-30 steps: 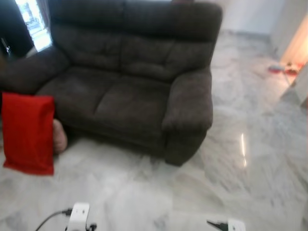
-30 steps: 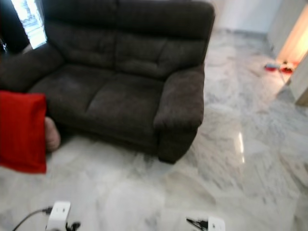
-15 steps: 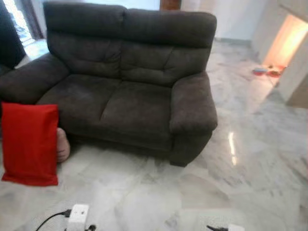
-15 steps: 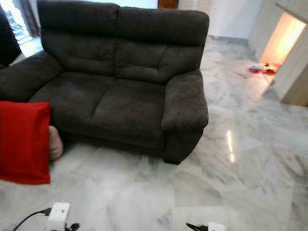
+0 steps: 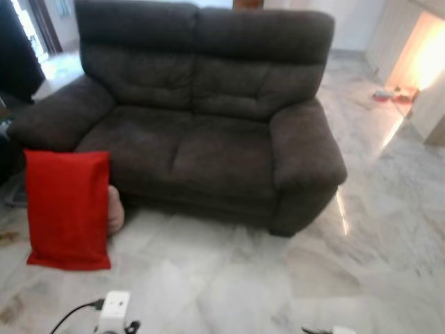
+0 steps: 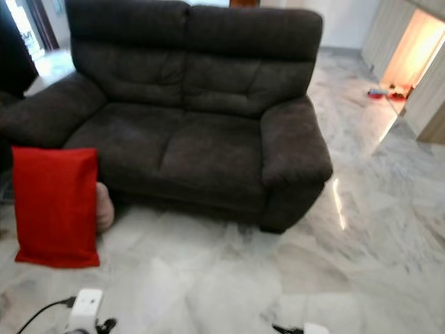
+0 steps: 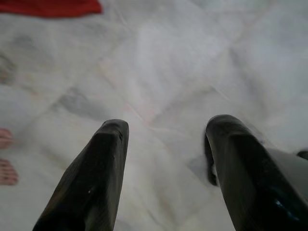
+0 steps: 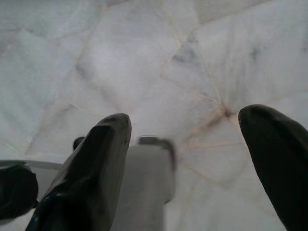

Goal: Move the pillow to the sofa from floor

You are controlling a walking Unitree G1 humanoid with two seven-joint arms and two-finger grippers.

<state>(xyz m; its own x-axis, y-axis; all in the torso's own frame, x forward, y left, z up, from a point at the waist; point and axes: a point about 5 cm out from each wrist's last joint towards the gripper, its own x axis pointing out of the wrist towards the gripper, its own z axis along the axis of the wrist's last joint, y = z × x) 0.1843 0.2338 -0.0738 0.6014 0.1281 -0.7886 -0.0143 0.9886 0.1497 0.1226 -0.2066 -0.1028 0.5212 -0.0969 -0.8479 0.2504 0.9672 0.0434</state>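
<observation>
Since a second ago the whole view has swung, so the sofa (image 5: pixel 208 118) and pillow (image 5: pixel 68 207) sit further right in frame; that is the camera moving, not the things. Red pillow stands upright on the floor (image 5: pixel 208 285), leaning at the sofa's left front corner. Left tool (image 7: pixel 166 163) and right tool (image 8: pixel 187 159) hang low, both spread and empty. Approach step, I judge: next, close in on the pillow and reach down.
</observation>
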